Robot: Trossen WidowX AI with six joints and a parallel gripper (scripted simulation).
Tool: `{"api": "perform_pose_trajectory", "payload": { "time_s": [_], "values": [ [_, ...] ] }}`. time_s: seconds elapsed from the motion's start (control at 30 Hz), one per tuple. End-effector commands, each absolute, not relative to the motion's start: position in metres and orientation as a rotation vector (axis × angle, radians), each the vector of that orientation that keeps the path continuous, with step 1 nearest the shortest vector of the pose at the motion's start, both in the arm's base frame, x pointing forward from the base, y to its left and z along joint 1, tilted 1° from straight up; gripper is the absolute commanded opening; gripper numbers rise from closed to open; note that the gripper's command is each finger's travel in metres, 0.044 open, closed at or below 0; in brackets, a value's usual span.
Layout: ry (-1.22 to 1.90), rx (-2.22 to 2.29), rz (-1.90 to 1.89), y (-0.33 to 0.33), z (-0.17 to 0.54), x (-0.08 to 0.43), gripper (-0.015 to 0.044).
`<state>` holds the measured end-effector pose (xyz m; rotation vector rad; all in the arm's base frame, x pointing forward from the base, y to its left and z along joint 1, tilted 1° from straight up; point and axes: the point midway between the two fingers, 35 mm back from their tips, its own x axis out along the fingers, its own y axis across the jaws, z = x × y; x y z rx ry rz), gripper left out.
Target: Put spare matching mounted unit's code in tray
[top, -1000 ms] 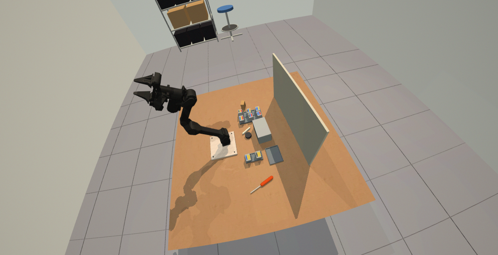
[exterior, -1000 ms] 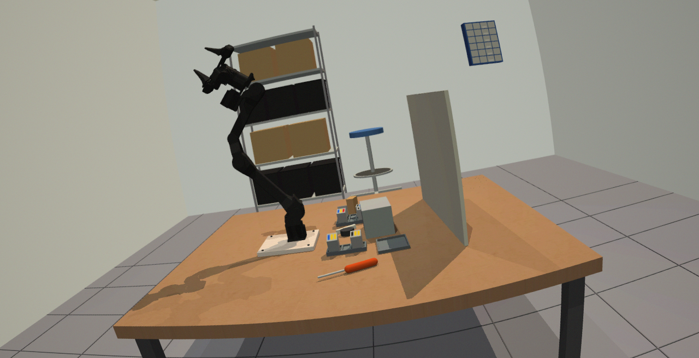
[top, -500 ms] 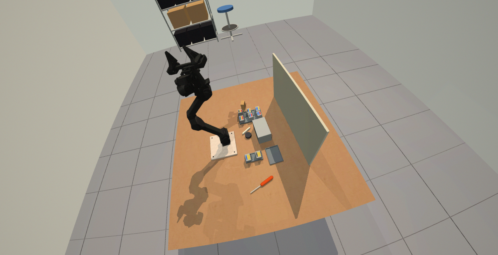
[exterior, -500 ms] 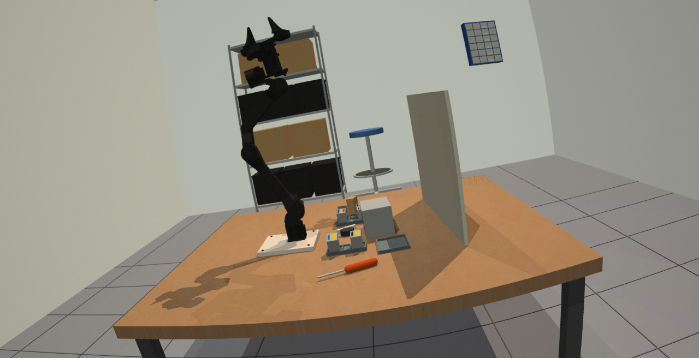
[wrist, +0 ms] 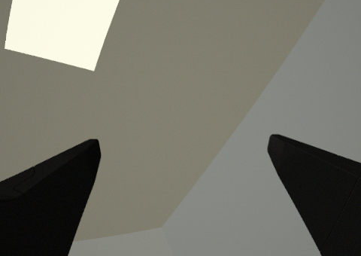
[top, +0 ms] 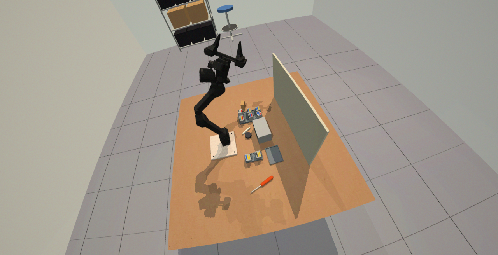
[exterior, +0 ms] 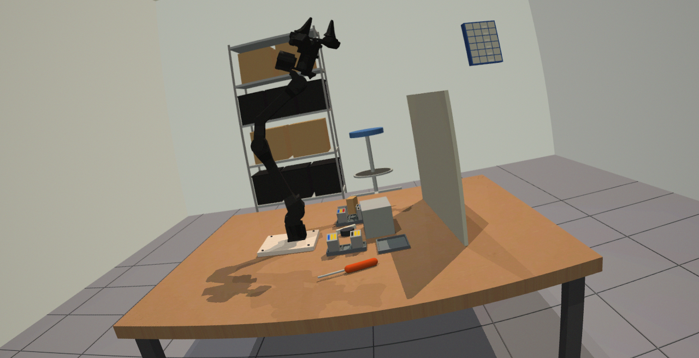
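Note:
My gripper [top: 229, 38] [exterior: 321, 19] [wrist: 186, 144] is open and empty, raised high above the table with its fingers pointing up. The shallow grey tray [top: 274, 154] [exterior: 394, 243] is empty, at the right of the near rack [top: 254, 161] [exterior: 347, 251]. That rack holds two grey units with coloured stripe labels, a left one [top: 248, 157] [exterior: 332, 242] and a right one [top: 258, 154] [exterior: 356, 238]. Several similar units, one of them at the front left [top: 241, 118], stand in the far rack. No part code is readable, and I cannot tell which unit is the mounted one.
A grey box [top: 262, 128] [exterior: 377, 216] stands between the far rack and the tray. A tall panel [top: 295, 107] [exterior: 437, 160] stands at the right. A black disc [top: 248, 135], a white stick [top: 246, 130], a tan block [top: 242, 104] and an orange-handled screwdriver [top: 267, 180] [exterior: 361, 264] lie around.

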<state>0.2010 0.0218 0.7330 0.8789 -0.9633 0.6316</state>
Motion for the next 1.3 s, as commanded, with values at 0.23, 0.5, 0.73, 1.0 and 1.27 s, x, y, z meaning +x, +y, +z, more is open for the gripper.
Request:
{"api": "perform_pose_trajectory", "payload": {
  "time_s": [0.23, 0.5, 0.73, 1.0, 1.27],
  "values": [
    [-0.473, 0.728, 0.273, 0.022, 0.639, 0.351, 0.044],
    [-0.043, 0.56, 0.068, 0.016, 0.531, 0.425, 0.044],
    [0.382, 0.383, -0.05, 0.007, 0.42, 0.452, 0.044],
    [0.939, 0.161, -0.091, -0.004, 0.298, 0.429, 0.044],
    [1.44, -0.007, -0.019, -0.013, 0.227, 0.372, 0.044]
  ]
}}
